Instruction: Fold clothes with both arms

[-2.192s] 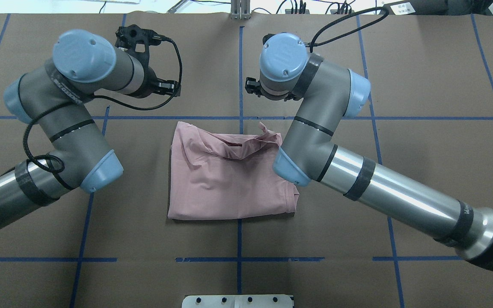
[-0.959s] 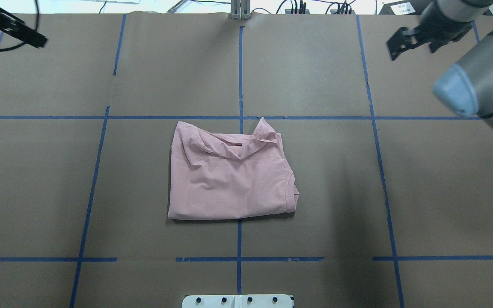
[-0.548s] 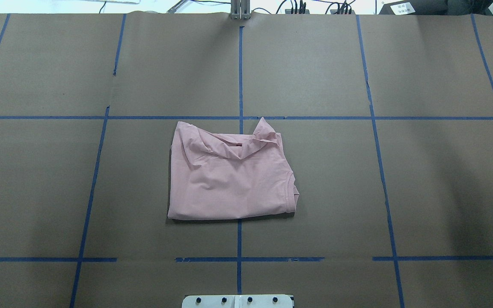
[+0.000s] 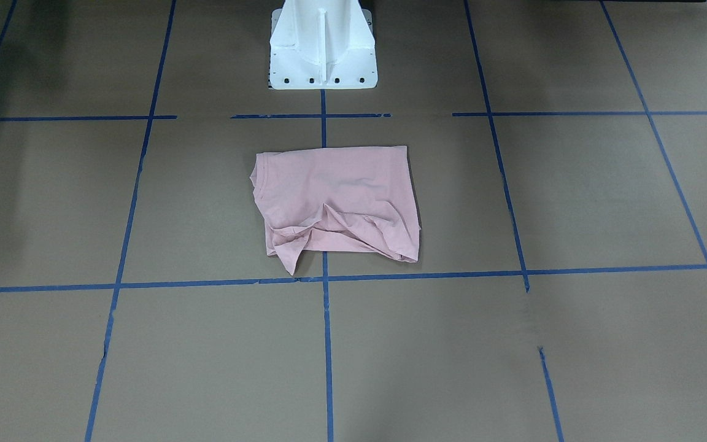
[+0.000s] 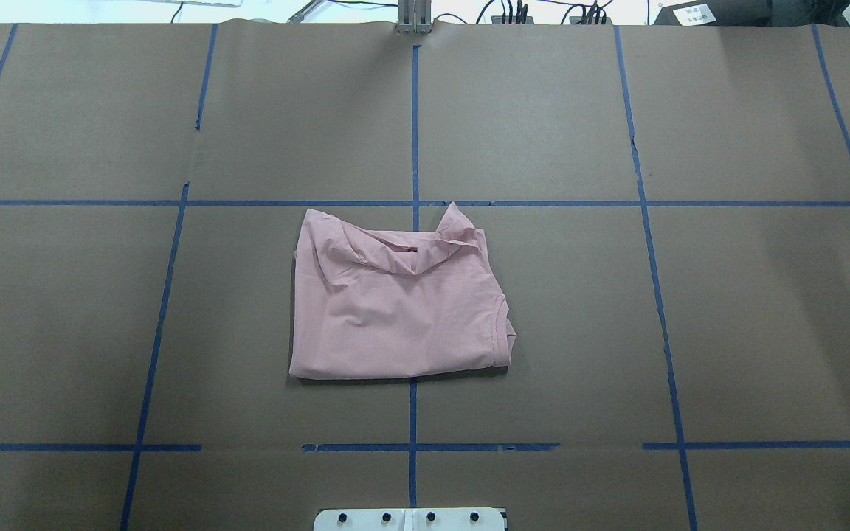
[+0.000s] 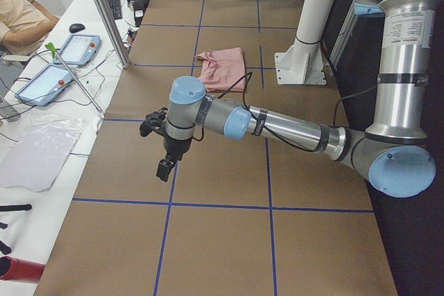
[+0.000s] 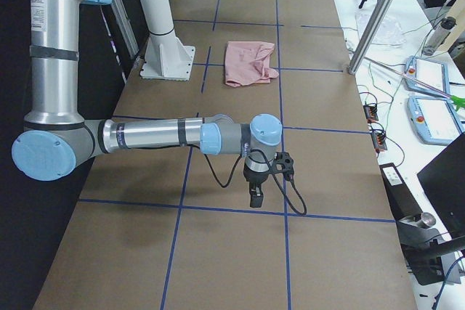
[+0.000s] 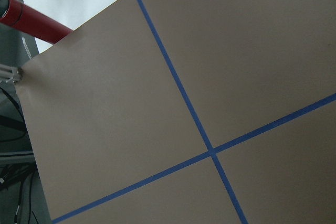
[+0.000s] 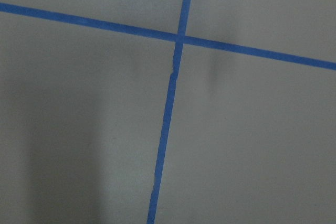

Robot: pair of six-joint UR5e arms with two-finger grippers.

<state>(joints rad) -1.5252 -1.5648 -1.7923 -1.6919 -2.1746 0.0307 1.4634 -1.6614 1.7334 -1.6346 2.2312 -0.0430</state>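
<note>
The table (image 5: 750, 310), papered in brown and crossed by blue tape lines (image 5: 414, 125), fills the overhead view now, because both arms have gone from it. A couple of seconds ago they were bent over the far edge of the shirt (image 5: 395, 310); since then they have swung out sideways. The left arm (image 6: 277, 124) now reaches over the table's end on its own side and the right arm (image 7: 160, 134) over the opposite end, each well apart from the cloth. The left gripper (image 6: 165, 166) and right gripper (image 7: 256, 195) point down above bare paper with no cloth in them. They show only in the side views, so I cannot tell whether their jaws are apart or together.

The shirt lies mid-table across the centre tape line, near the white base (image 4: 321, 43), in the same spot as before. It is a rough rectangle: the edge nearest the robot is straight and flat, while the far edge is rumpled, with a loose peak at one corner. My reading is that the folding is over, or nearly so, and the result is untidy.
</note>
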